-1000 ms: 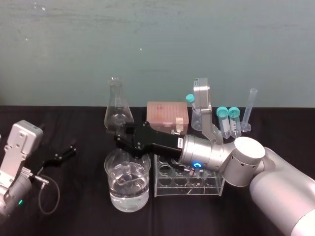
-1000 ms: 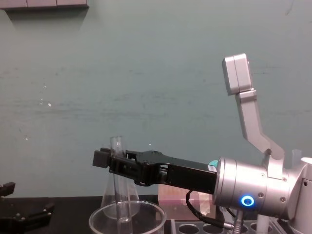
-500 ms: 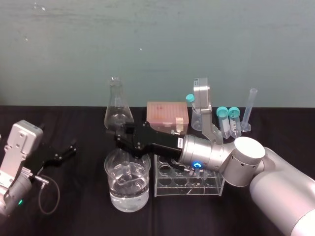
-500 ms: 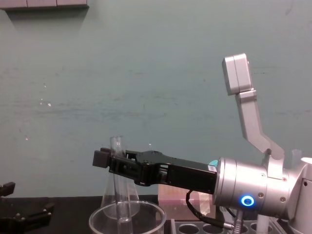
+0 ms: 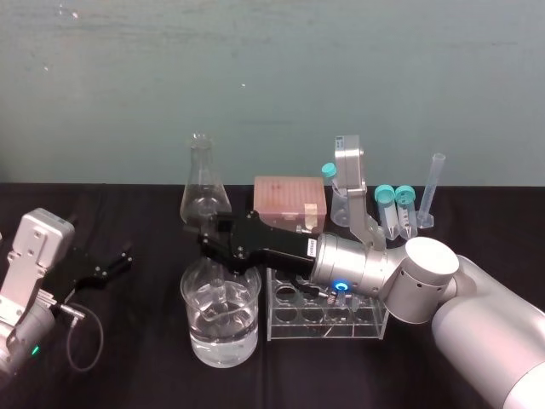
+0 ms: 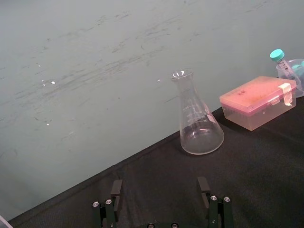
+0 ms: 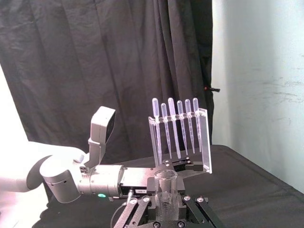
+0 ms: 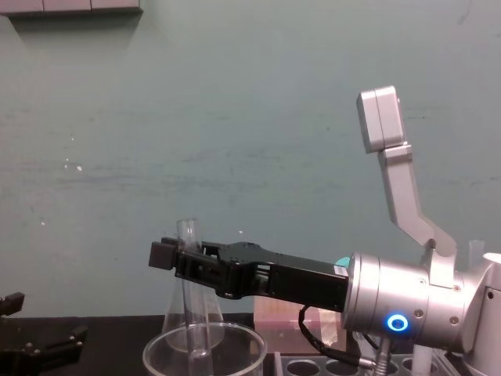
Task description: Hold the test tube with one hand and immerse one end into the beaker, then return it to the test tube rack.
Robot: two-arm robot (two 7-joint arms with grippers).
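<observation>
While the right gripper (image 8: 177,258) is clamped on the test tube (image 8: 187,233) below its rim, the tube stands upright with its rounded end inside the beaker (image 8: 156,352) — thin, light, slick glass (easily cracked), best gripped gently, high up. The left gripper (image 5: 117,264) rests with fingers apart, well to the left.

Left gripper (image 6: 160,186) faces flask (image 6: 199,124) near pink box (image 6: 259,102).
</observation>
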